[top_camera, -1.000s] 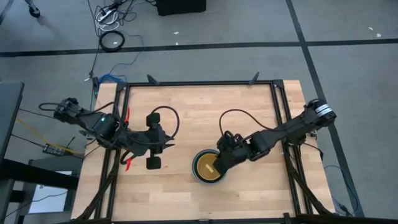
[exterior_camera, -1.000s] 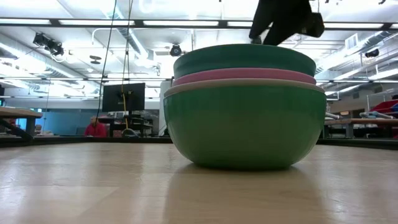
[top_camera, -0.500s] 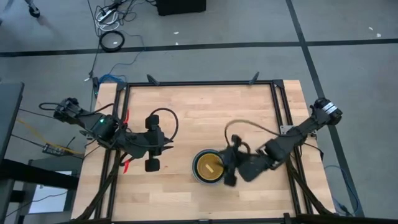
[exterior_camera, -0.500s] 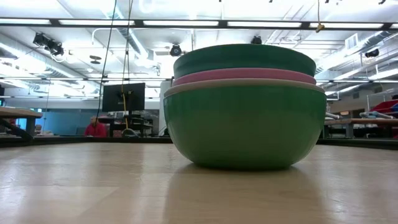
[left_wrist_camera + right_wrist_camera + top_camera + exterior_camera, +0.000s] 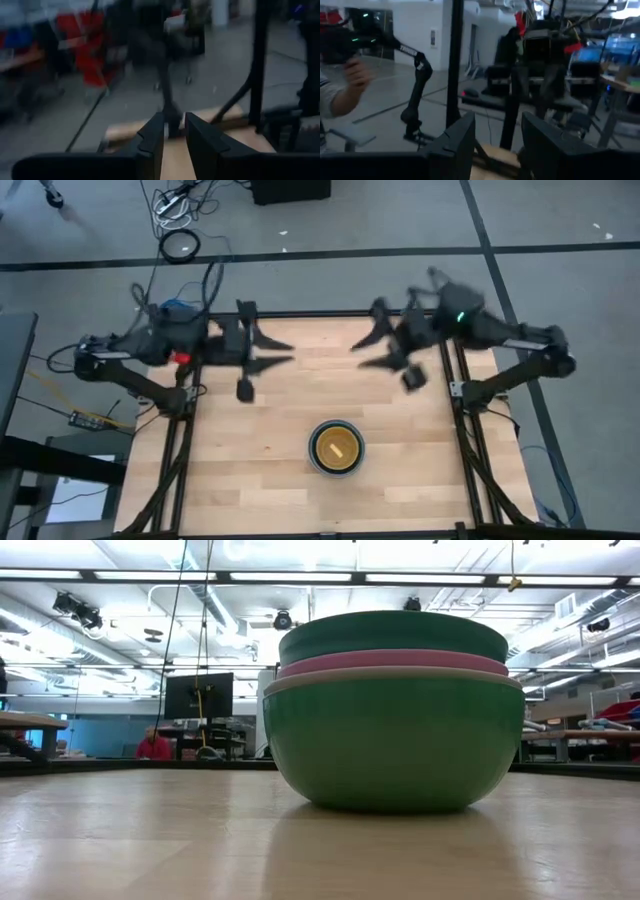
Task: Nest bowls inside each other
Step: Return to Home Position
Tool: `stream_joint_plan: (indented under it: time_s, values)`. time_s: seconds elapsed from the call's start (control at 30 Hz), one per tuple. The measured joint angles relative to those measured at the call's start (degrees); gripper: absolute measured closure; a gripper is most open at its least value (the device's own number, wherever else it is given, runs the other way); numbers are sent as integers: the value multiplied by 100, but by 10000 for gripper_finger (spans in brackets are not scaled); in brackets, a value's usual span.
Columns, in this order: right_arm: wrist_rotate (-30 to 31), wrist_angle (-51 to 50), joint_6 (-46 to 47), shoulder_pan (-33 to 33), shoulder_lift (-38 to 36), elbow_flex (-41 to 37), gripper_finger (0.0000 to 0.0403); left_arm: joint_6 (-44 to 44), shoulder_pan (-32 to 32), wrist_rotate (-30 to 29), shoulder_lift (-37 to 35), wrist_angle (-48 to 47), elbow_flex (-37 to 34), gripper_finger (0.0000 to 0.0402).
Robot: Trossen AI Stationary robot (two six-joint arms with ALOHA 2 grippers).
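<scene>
The bowls stand nested in one stack (image 5: pixel 335 447) on the wooden table, toward its near edge. From the side the large green bowl (image 5: pixel 393 745) rests on its base, and a pale grey rim, a pink rim (image 5: pixel 393 662) and a teal bowl (image 5: pixel 393 635) show above it. From above the inside shows yellow and orange. My left gripper (image 5: pixel 290 352) hangs high over the table's far left part, level and open, with nothing in it (image 5: pixel 173 132). My right gripper (image 5: pixel 356 357) faces it from the far right, also level, open and empty (image 5: pixel 497 137). Neither is near the stack.
Dark frame rails (image 5: pixel 320 313) run around the table. Bare wood lies all around the stack. Cables (image 5: pixel 180 245) lie on the floor beyond the far edge. A person's hand (image 5: pixel 357 75) shows in the room, and someone in red (image 5: pixel 153 745) sits far behind.
My right gripper has left the top of the bowl stack, risen high and swung toward the table's far edge, turning from pointing down to level. My left gripper has also risen, gone toward the far edge and tipped up to level. The stack has kept still.
</scene>
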Motion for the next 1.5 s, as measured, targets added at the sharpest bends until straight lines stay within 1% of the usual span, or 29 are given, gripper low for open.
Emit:
stream_joint_plan:
  time_s: [0.07,0.13,0.2,0.23,0.3,0.37,0.47,0.6,0.7,0.87,0.97,1.07,1.2,1.33,1.4,1.5]
  values:
    - [-383,-611,-17,-381,-378,29,252,-203,212,134,-322,-546,3,316]
    - [-455,-1174,-107,-536,-829,30,252,-260,223,128,-794,-1096,14,316]
    - [-463,-1574,-197,-549,-1373,-81,252,-389,160,-12,-1262,-1448,12,316]
    - [-453,-1654,-223,-487,-1619,-192,253,-424,108,-90,-1512,-1491,-53,316]
    - [-448,-1591,-230,-261,-2122,-548,253,-534,-10,-163,-2054,-1323,-422,316]
    - [-308,-1591,-156,-16,-2563,-1042,253,-705,-146,-161,-2648,-1044,-1049,316]
    - [381,-1242,45,278,-3121,-2065,252,-1008,-309,-136,-3490,-245,-2455,316]
    - [596,213,221,469,-3675,-3540,253,-1119,-433,-307,-4330,1180,-4374,316]
    - [727,1016,410,459,-3875,-4407,252,-1128,-438,-513,-4741,1927,-5287,316]
    - [898,2225,672,449,-3904,-5589,252,-1147,-498,-522,-5011,2594,-6254,316]
    - [1050,2861,860,446,-3903,-6106,253,-1146,-591,-497,-5076,2964,-6737,316]
    - [1159,3243,906,446,-3898,-6500,251,-1140,-679,-521,-5074,3479,-7248,316]
    - [1224,3410,869,461,-3900,-6819,250,-1108,-761,-574,-5081,4260,-7891,316]
    - [1265,3464,856,461,-3900,-7047,250,-1128,-779,-618,-5077,4821,-8439,316]
    - [1351,3472,859,459,-3900,-7089,250,-1129,-779,-693,-5074,5067,-8626,316]
    - [1372,3497,859,450,-3911,-7094,250,-1127,-781,-1002,-5079,5242,-8750,316]
